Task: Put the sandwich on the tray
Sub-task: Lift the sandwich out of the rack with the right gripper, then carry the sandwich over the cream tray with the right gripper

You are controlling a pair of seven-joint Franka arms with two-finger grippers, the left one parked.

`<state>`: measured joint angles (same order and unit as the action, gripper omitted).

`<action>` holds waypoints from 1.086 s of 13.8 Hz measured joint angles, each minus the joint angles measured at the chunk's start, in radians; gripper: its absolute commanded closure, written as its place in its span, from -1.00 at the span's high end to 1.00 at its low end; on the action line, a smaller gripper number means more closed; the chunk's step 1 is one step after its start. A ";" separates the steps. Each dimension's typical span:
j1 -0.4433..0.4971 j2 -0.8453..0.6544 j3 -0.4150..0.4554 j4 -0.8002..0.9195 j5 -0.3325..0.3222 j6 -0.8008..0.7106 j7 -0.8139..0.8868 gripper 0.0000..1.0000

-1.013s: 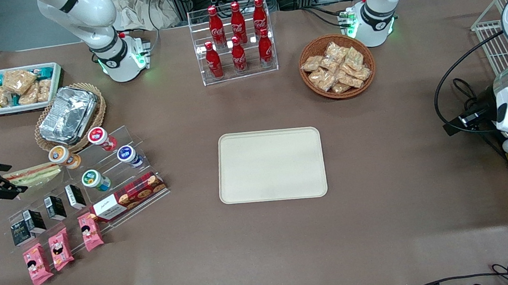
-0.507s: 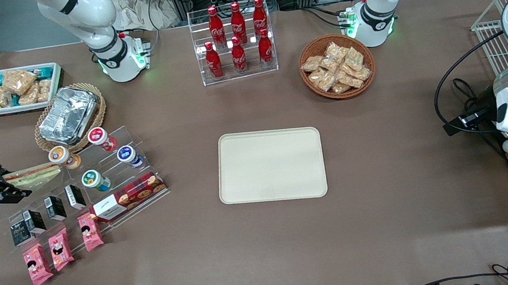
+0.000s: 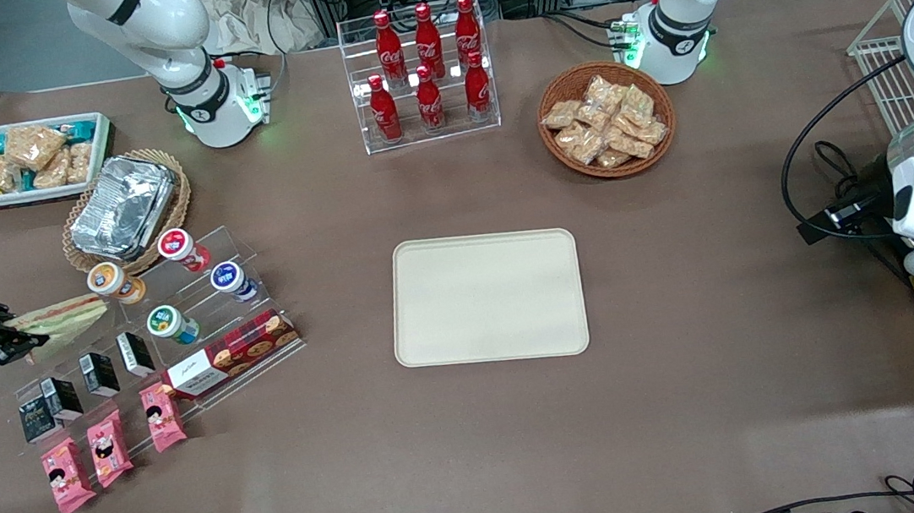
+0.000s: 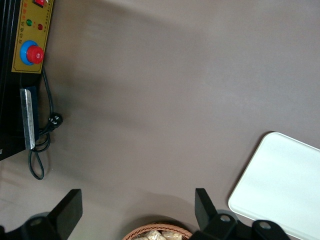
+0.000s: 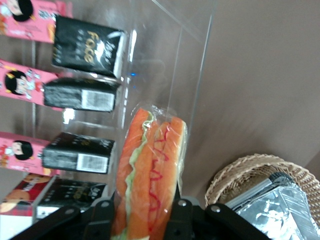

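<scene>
The sandwich point(image 3: 62, 317) is a clear-wrapped wedge with tan bread and green and red filling, lying on the top step of a clear acrylic shelf point(image 3: 200, 317) toward the working arm's end of the table. My right gripper point(image 3: 13, 334) is at its wide end. In the right wrist view the sandwich point(image 5: 152, 165) runs between the black fingers point(image 5: 102, 216), which are closing in on both of its sides; the gripper point(image 5: 142, 220) is not yet shut on it. The cream tray point(image 3: 487, 297) lies bare at the table's middle, apart from the shelf; its corner point(image 4: 285, 185) shows in the left wrist view.
The shelf also carries yoghurt cups point(image 3: 182, 244), black boxes point(image 3: 100, 372), a cookie box point(image 3: 229, 354) and pink packets point(image 3: 107, 446). A basket of foil containers point(image 3: 122, 205) and a white snack bin point(image 3: 30, 158) stand close by. A cola rack point(image 3: 425, 73) and snack basket point(image 3: 606, 120) stand farther back.
The gripper came down a little at the sandwich's wide end, and its fingers began closing on the wrap. The sandwich's pointed end shifted slightly.
</scene>
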<state>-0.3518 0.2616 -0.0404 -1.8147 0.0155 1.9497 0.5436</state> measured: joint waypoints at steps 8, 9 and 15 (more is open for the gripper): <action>0.015 -0.028 0.013 0.183 0.000 -0.129 -0.339 -0.94; 0.020 -0.029 0.015 0.217 0.000 -0.164 -0.379 -0.94; 0.092 -0.029 0.047 0.342 0.001 -0.241 -0.534 -0.94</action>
<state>-0.2593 0.2325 0.0066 -1.4724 0.0161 1.7084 0.0091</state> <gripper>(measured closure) 0.793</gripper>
